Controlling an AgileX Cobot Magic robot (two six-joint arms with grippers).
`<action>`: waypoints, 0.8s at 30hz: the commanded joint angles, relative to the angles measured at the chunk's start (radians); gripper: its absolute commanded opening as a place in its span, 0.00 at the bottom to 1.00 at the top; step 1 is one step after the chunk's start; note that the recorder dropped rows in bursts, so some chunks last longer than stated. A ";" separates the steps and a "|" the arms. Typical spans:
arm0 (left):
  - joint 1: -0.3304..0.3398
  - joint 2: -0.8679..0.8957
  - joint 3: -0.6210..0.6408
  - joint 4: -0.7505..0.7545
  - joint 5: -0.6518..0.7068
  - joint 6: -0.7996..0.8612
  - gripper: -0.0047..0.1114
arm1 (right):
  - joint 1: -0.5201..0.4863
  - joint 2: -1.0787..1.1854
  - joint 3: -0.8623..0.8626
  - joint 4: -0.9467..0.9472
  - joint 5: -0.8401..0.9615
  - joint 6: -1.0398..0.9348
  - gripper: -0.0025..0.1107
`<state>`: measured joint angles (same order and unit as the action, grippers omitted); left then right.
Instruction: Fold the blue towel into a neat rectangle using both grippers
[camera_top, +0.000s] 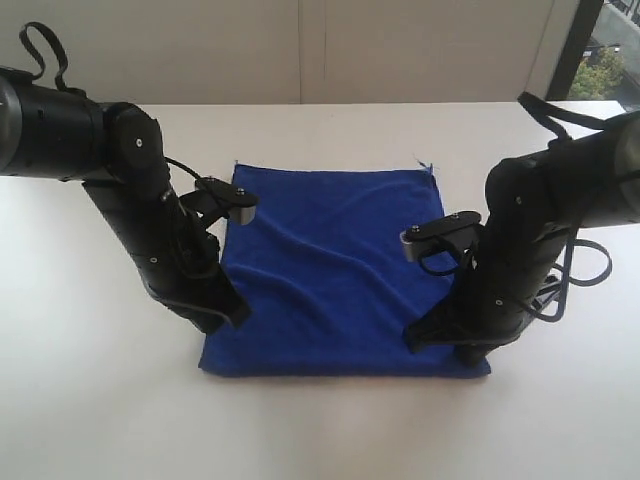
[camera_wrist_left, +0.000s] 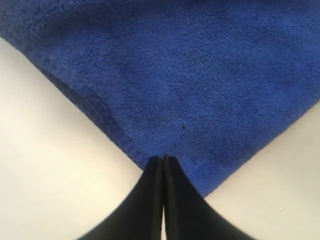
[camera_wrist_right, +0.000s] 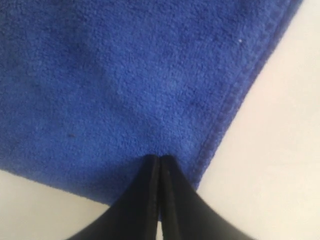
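Note:
The blue towel (camera_top: 330, 270) lies spread on the white table (camera_top: 100, 400), roughly square, with soft wrinkles across its middle. My left gripper (camera_top: 235, 315) is down at the towel's near left corner. In the left wrist view its jaws are closed together (camera_wrist_left: 163, 158), tips pressed into the cloth (camera_wrist_left: 200, 75) just inside the hem. My right gripper (camera_top: 415, 340) is down at the near right corner. Its jaws are also closed (camera_wrist_right: 160, 157), tips in the cloth (camera_wrist_right: 125, 75) beside the stitched edge. A small white label shows at the far right corner.
Bare white tabletop surrounds the towel on all sides. A pale wall runs behind the table, and a window (camera_top: 605, 50) sits at the far right. Both black arms lean inward over the towel's side edges.

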<state>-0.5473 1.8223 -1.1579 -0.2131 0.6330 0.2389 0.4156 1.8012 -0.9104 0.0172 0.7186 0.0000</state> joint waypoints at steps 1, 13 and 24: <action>-0.001 -0.046 0.004 0.015 0.014 -0.004 0.04 | -0.006 0.026 0.013 -0.062 0.032 0.009 0.02; -0.007 -0.225 0.007 0.144 0.111 0.082 0.04 | -0.006 -0.208 -0.023 -0.062 0.072 -0.062 0.02; -0.135 -0.244 0.037 0.174 0.078 0.301 0.04 | -0.006 -0.312 0.051 -0.040 0.060 -0.449 0.02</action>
<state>-0.6675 1.5852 -1.1486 -0.0546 0.7257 0.5100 0.4156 1.4956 -0.8974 -0.0256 0.7968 -0.3513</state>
